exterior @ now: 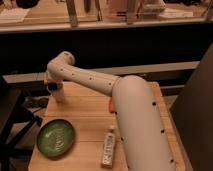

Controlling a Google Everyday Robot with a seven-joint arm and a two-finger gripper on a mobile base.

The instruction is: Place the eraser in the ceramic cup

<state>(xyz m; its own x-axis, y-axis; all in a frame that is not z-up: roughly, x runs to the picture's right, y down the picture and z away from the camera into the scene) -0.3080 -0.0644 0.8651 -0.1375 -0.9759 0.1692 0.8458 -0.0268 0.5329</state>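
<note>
The ceramic cup (58,96) is a small off-white cylinder standing at the far left corner of the wooden table (85,112). My gripper (52,87) is at the end of the white arm (100,85), right over the cup's top and partly hiding its rim. I cannot tell whether it holds anything. No eraser shows; the thick arm covers the right part of the table.
A round green plate (56,137) lies at the front left of the table. A long white packet-like item (108,147) lies near the front edge, beside my arm. A dark counter and shelf stand behind the table.
</note>
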